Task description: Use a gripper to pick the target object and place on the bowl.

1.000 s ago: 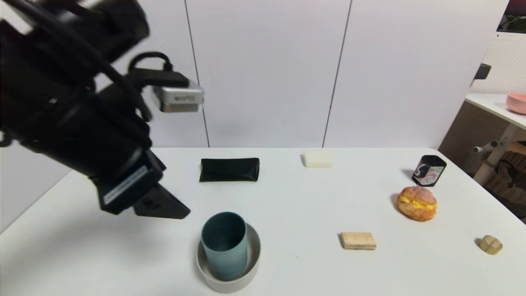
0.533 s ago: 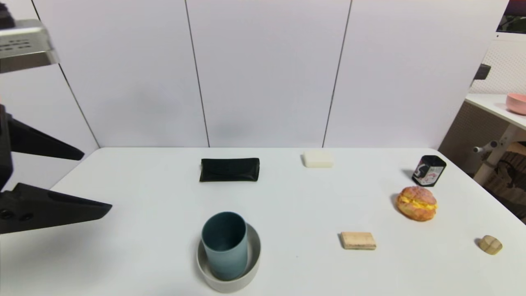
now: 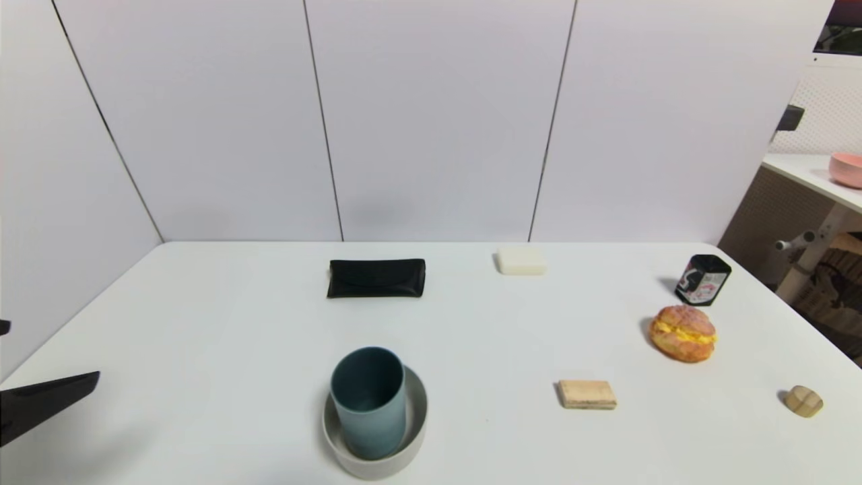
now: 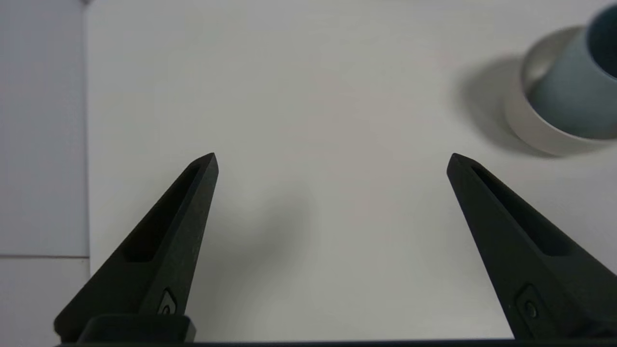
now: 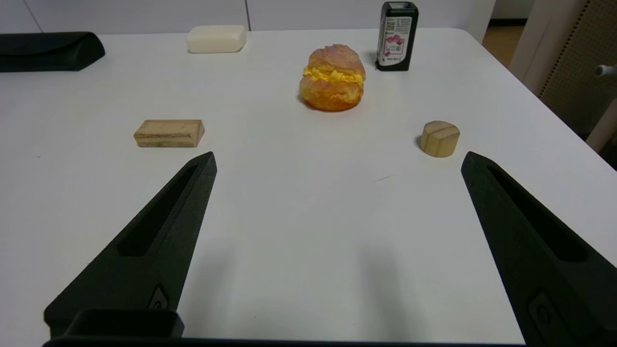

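Note:
The pale blue-grey tumbler (image 3: 368,400) with a teal inside stands upright in the light grey-beige bowl (image 3: 415,431) near the table's front, left of centre. Both show at the edge of the left wrist view, tumbler (image 4: 573,96) in bowl (image 4: 530,130). My left gripper (image 4: 331,161) is open and empty, over bare table at the front left, well clear of the bowl; only one dark fingertip (image 3: 60,394) shows in the head view. My right gripper (image 5: 337,161) is open and empty over the table's front right, out of the head view.
On the white table (image 3: 236,323): a black case (image 3: 376,277), a white soap bar (image 3: 520,261), a black printed tin (image 3: 702,279), a cream puff (image 3: 683,332), a wooden block (image 3: 586,394) and a round wooden piece (image 3: 803,401). A pink bowl (image 3: 846,168) sits on a far side table.
My left arm has drawn back from beside the tumbler to the front left, nearly out of the head view. The tumbler and bowl have not moved.

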`<state>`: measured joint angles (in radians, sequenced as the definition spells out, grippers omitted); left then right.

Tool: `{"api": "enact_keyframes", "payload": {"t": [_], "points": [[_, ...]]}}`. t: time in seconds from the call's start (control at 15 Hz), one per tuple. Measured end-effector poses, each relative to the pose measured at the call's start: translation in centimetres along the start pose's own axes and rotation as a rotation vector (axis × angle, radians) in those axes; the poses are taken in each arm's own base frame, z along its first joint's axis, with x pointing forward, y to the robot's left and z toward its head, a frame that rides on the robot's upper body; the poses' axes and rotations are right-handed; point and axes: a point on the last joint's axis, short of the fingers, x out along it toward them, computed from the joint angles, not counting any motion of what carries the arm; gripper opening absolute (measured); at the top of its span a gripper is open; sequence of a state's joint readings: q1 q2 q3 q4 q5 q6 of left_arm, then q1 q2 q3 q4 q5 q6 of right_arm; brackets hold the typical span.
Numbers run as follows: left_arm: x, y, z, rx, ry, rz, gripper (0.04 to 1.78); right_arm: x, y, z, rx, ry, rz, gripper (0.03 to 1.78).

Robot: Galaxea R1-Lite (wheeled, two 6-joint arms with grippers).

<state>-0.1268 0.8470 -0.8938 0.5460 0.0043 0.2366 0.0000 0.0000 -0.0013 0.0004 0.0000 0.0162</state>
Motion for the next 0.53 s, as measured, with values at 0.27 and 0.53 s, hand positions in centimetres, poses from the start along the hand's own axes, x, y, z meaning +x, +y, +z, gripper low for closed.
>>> {"api": "enact_keyframes", "payload": {"t": [0.27,0.53], "points": [[-1.2,-0.6,-4.5,-0.069,-0.18,0.167,1.69,0.0,0.0,0.0,0.0,0.0,0.0,1.75],[-1.8,-2.0,-8.2,-0.083,-0.333,0.203,1.69,0.0,0.0,0.0,0.0,0.0,0.0,1.75]]}}
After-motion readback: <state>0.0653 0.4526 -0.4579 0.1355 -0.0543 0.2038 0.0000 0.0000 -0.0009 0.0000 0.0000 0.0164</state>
